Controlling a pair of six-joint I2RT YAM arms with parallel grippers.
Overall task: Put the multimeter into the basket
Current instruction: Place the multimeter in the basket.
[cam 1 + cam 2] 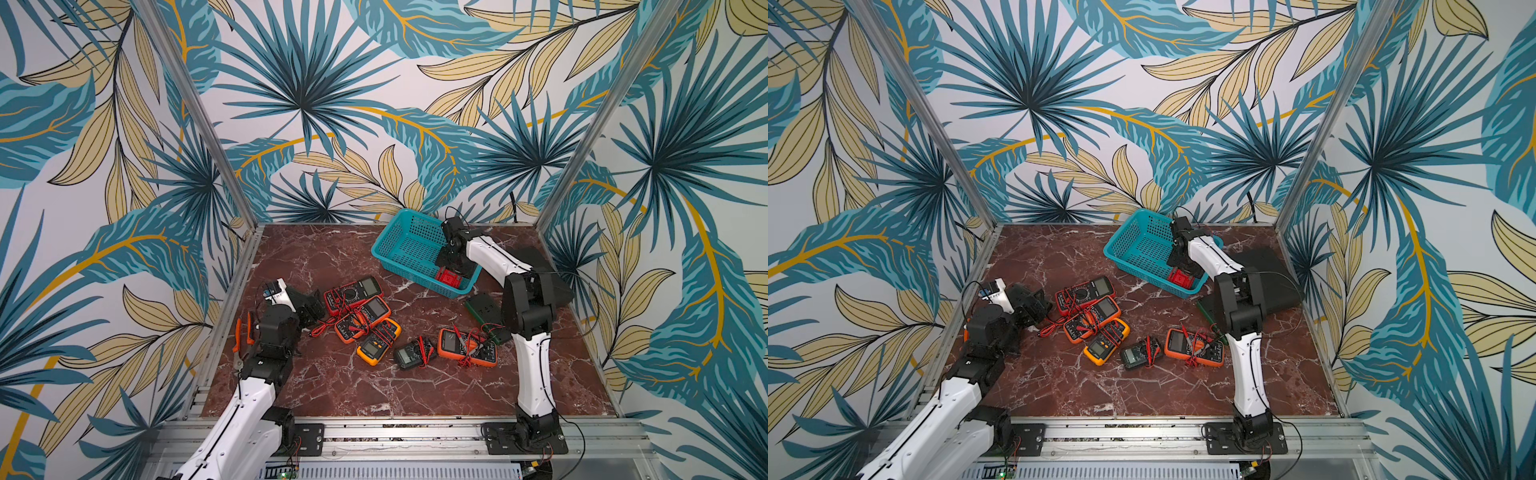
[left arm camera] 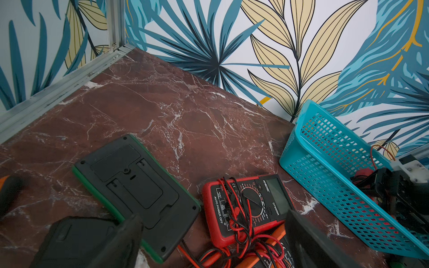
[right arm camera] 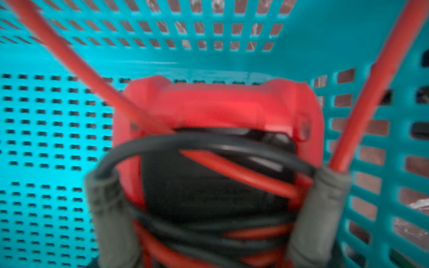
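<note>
**Red meter down in the basket, right pincer clamped on it**

Basket [image 1: 409, 249]: teal plastic, rectangular, with a rolled rim and slotted mesh walls and floor. It stands on the red-brown, marble-patterned table [image 1: 332, 386].

Red multimeter [image 3: 209, 104]: red casing with rounded corners and a black back panel. Red and black leads are coiled round its body. It sits inside the basket, between the right pincer's fingers, and its far end points at the seam where floor meets wall. I cannot tell whether it rests on the floor.

Right pincer [image 3: 216, 179]: jaws part-way apart and gripping. The grey, rough-looking fingers [image 3: 106, 208] press on either flank of the meter and its coiled leads. The close view is blurred.

Right arm: elbow raised, with the white forearm sloping down over the rim. The wrist is pitched down into the basket.

Left pincer [image 2: 212, 215]: jaws spread wide, holding nothing. Just beyond its fingertips lies a red ANENG meter [image 2: 246, 204], screen up under tangled leads. Off one finger is a flat black meter with green edging [image 2: 139, 185], lying face down.

Left arm: folded low, elbow up, with the pincer aimed at the pile of meters.
</note>
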